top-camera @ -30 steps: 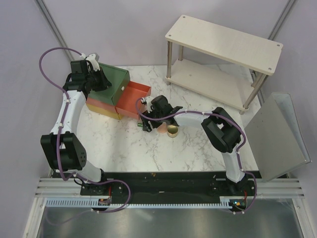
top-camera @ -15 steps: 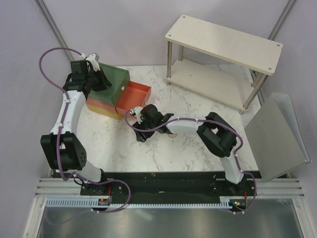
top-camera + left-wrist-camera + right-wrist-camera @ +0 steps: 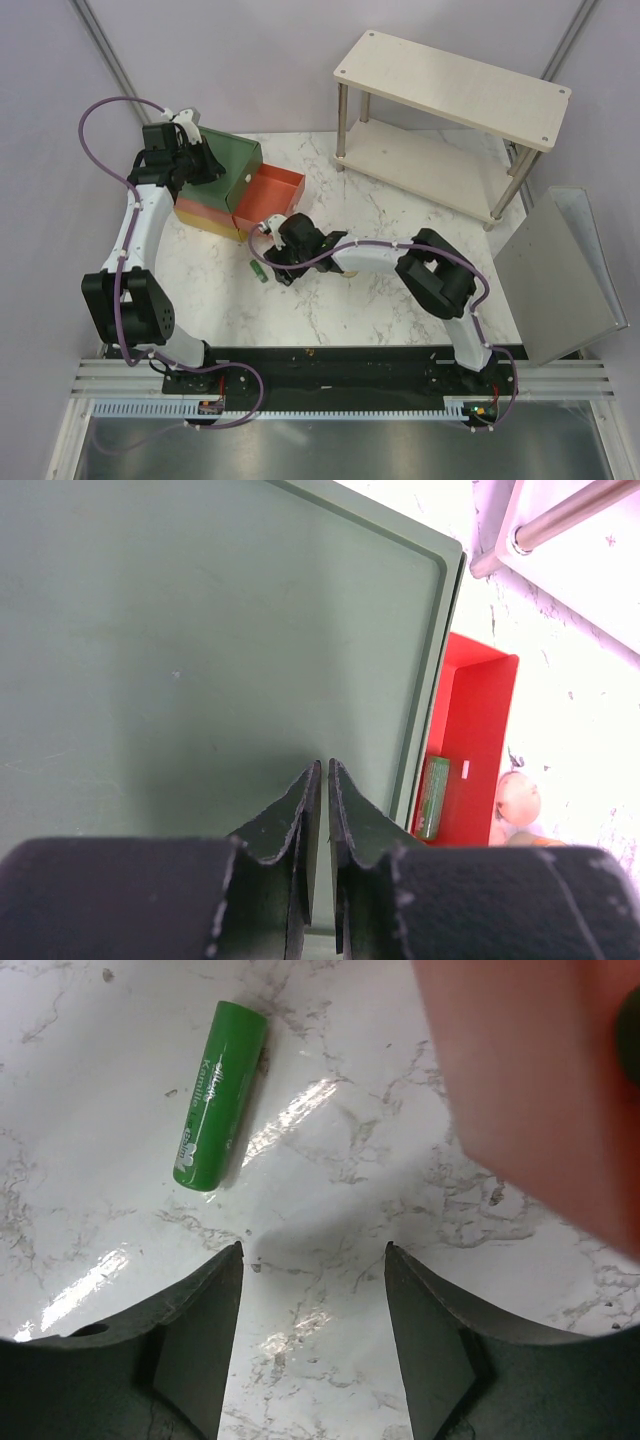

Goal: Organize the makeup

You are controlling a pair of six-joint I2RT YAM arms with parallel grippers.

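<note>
Now on the pickup step, my right gripper [image 3: 312, 1250] wide and empty, I must centre over the green plastic tube [image 3: 220, 1095] at upper left.

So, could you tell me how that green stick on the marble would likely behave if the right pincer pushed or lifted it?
The green stick is a cylinder lying on its side, so pushed sideways it would probably roll across the glossy table. Its smooth, hard-looking shell suggests stiff but possibly slippery. It looks slim beside the open right pincer, so likely light.
</note>
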